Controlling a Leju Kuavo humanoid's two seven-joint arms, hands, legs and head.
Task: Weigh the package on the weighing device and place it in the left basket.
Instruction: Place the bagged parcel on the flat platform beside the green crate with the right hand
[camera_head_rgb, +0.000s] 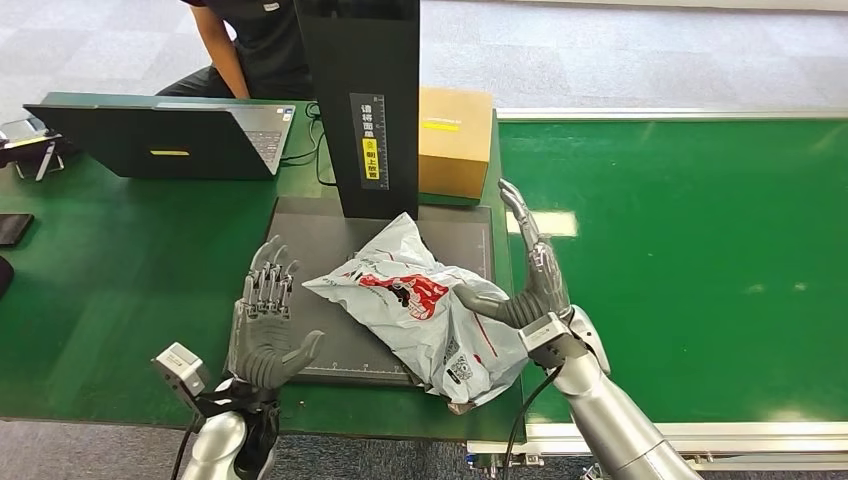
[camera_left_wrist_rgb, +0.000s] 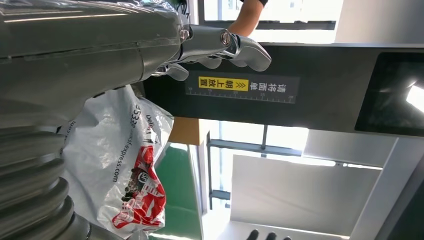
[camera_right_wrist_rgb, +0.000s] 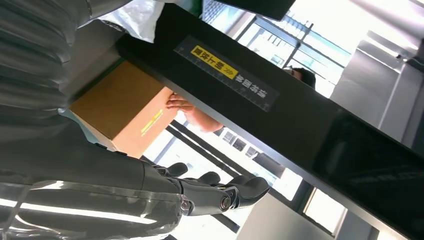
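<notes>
- Both robot hands flank a package: the left hand (camera_head_rgb: 268, 325) has its fingers apart, palm facing the bag, holding nothing.
- Its right hand (camera_head_rgb: 528, 285) is also spread, thumb touching the bag's edge, nothing gripped.
- A grey plastic package (camera_head_rgb: 425, 310) with red print lies on the dark weighing device (camera_head_rgb: 312, 235), one end overhanging the platform's front corner.
- Behind it stand a black column (camera_head_rgb: 362, 100) and a cardboard box (camera_head_rgb: 455, 140).
- Judged step: weighing.
- Next, the right hand should move away to the right and the bag stay on the device; the basket's place cannot be told.
</notes>
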